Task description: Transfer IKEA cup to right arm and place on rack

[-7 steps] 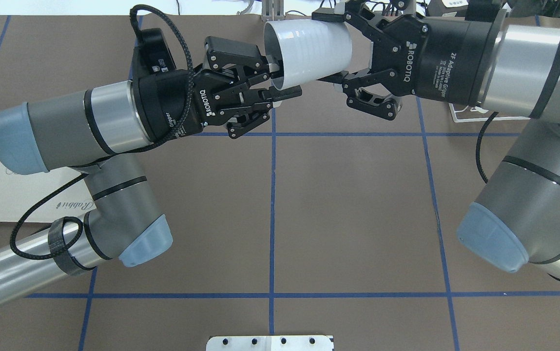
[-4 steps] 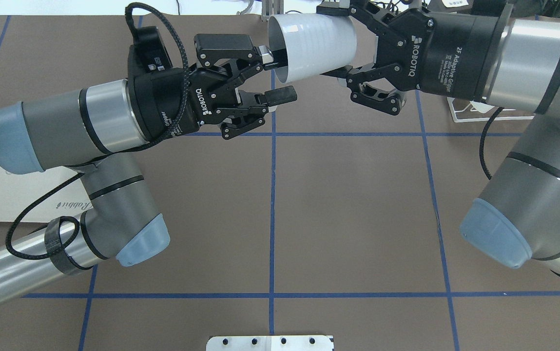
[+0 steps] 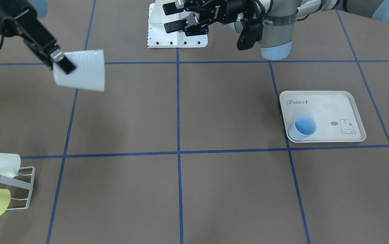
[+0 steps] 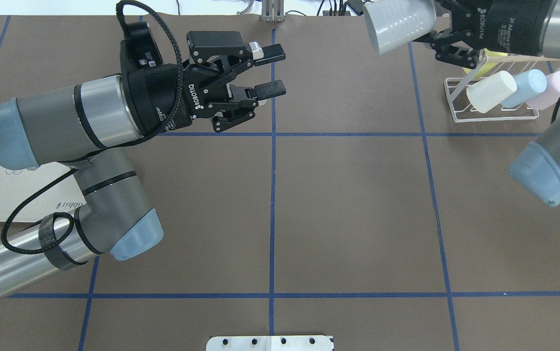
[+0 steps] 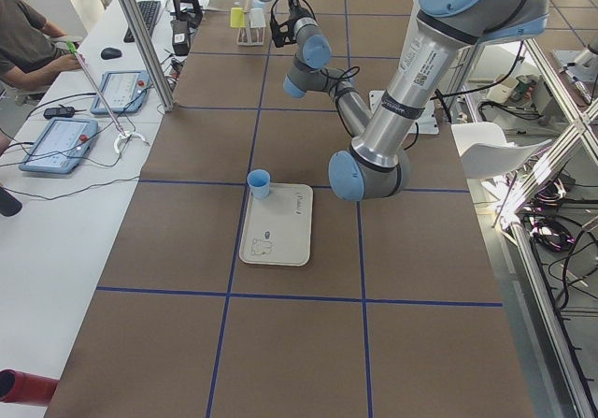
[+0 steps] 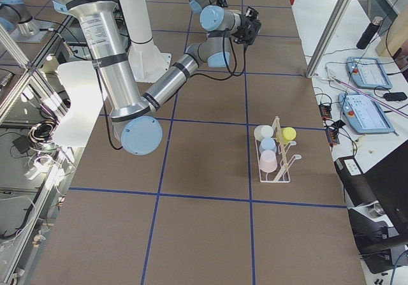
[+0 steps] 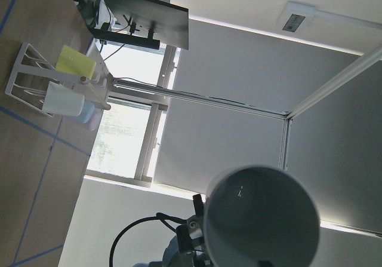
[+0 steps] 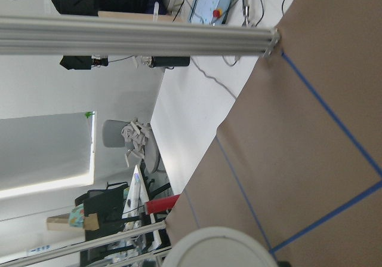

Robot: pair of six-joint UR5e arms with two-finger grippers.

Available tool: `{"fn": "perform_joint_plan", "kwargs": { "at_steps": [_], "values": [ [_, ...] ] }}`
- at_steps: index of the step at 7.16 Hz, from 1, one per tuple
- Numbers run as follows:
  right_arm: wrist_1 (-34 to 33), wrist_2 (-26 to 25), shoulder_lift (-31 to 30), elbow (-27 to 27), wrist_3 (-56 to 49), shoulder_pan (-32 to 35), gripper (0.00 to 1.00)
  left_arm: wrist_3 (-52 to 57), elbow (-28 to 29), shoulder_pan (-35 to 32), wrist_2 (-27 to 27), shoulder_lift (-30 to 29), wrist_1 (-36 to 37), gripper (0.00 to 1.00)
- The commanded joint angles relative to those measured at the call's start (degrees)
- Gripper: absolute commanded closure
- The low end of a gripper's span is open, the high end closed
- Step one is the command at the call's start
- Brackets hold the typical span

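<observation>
Item: white cup (image 3: 85, 70), ribbed, held aloft on its side over the table (image 3: 231, 112) on the robot's right, mouth turned toward the table's middle and away from the rack (image 4: 496, 114); it does not touch the rack. Holder: right gripper (image 3: 63, 64), fingers closed across the cup's lower wall near its base. Left gripper (image 4: 271, 69): jaws partly open, nothing in them, well apart from the cup; handover judged done, placing not yet. Rack contents: cream cup (image 4: 490, 91), yellow cup (image 6: 288, 133) and two more, crowded on the slanted prongs (image 6: 293, 160); free prongs few, their exact places hard to tell. Elsewhere: blue cup (image 3: 303, 126) on the tray (image 3: 348, 101), out of play. Hazards, judged: (1) tapered wall in a two-point pinch, so the cup may swivel or slide out as the wrist turns its mouth to a prong; (2) mouth brought in off-line, rim catches the prong tip and the cup drops to the table; (3) gripper or cup brushes the hung cups and knocks one loose; (4) light wire rack, pushed sideways, skids or tips.
</observation>
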Motion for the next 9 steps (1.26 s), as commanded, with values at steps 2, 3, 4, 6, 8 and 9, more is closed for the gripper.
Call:
{"fn": "perform_joint_plan", "kwargs": {
  "at_steps": [2, 3, 4, 6, 8, 9],
  "values": [
    [-6.59, -0.60, -1.15, -13.81, -35.07, 11.05, 1.00, 0.71, 1.23, -0.08, 0.31, 0.09, 0.30, 0.39],
    [-6.25, -1.92, -1.06, -18.47, -42.47, 12.82, 1.00, 0.80, 1.41, -0.08, 0.31, 0.70, 0.30, 0.39],
    [-6.42, -5.50, -0.54, -21.73, -48.29, 13.27, 1.00, 2.02, 1.85, -0.08, 0.31, 0.80, 0.30, 0.39],
    [-5.90, -9.91, -0.36, -27.88, -55.18, 13.19, 1.00, 2.38, 1.94, -0.08, 0.31, 0.89, 0.30, 0.39],
    [-5.63, -10.81, 0.43, -31.59, -55.64, 13.10, 1.00, 2.38, 1.94, -0.08, 0.31, 0.89, 0.30, 0.39],
    [-5.72, -11.33, 0.60, -32.04, -55.99, 12.84, 1.00, 2.38, 1.94, -0.08, 0.31, 0.89, 0.30, 0.39]
  ]
}}
